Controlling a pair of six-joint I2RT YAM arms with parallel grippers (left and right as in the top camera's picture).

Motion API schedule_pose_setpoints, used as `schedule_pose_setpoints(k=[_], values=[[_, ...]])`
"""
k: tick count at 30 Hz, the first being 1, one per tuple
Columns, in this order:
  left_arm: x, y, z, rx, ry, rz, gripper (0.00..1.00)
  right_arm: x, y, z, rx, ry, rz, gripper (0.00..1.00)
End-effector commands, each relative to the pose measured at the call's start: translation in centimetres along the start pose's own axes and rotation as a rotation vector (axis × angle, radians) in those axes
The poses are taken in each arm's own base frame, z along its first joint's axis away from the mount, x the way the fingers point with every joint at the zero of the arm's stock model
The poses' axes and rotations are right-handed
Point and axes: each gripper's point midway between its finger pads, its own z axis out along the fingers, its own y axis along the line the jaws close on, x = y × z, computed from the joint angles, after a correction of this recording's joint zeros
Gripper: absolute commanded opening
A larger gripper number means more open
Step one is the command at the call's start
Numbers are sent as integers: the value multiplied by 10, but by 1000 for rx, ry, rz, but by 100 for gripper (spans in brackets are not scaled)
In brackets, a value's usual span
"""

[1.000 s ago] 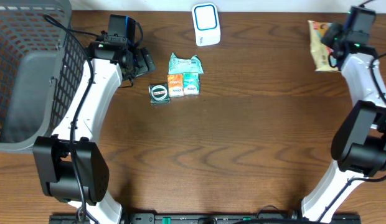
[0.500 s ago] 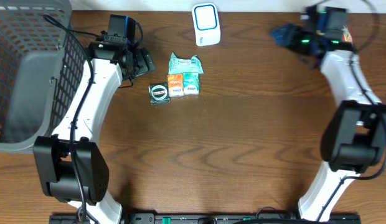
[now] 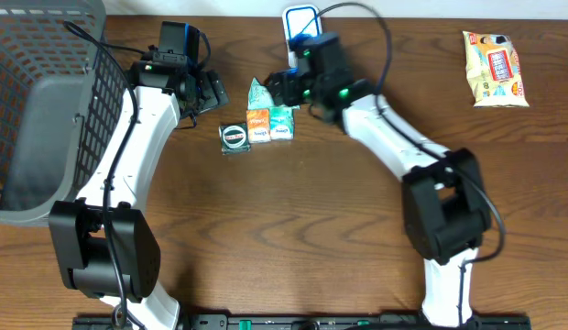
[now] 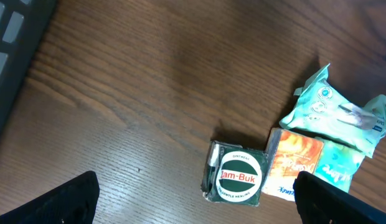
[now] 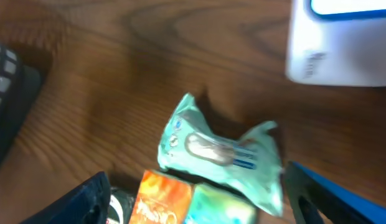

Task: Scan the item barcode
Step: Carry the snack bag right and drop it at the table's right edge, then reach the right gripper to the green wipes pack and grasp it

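Several small items lie in a cluster: a teal wipes pack (image 3: 271,93) (image 5: 218,148) (image 4: 335,111), an orange tissue pack (image 3: 257,124) (image 5: 163,200) (image 4: 297,158) beside a teal one (image 3: 280,123) (image 4: 341,167), and a green Zam-Buk tin (image 3: 234,137) (image 4: 240,177). The white and blue scanner (image 3: 303,38) (image 5: 342,46) stands behind them, partly covered by the right arm. My right gripper (image 3: 283,85) (image 5: 205,205) hovers open over the wipes and tissue packs, empty. Left of the cluster, my left gripper (image 3: 213,92) (image 4: 199,208) is open and empty above the tin.
A grey wire basket (image 3: 37,101) fills the left edge of the table. A yellow snack bag (image 3: 495,55) lies at the back right corner. The right arm stretches from the front right across to the middle.
The right arm has swung from the back right corner, by the snack bag, across to the item cluster, and its jaws have opened. The left arm has not moved.
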Motion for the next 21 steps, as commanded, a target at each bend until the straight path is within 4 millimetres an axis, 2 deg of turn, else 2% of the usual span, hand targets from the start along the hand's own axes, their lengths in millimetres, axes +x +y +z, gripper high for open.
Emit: schedule_pose_setpoints(k=[1,3,6,11,12,17,21], values=[[-2,1,0,-8,-4,-2,98,30,-20,29,92,44,39,86],[-2,1,0,-8,-4,-2,98,35,-26,34,113,50,74,86],[-2,1,0,-8,-4,-2,98,43,-32,43,121,60,82,76],[-2,1,0,-8,-4,-2,98,59,-58,49,230,86,88,64],[-2,1,0,-8,-4,-2,98,64,-72,47,288,102,91,61],[-2,1,0,-8,-4,-2,98,72,-94,36,379,140,101,57],[-2,1,0,-8,-4,-2,98,73,-111,14,446,177,120,46]])
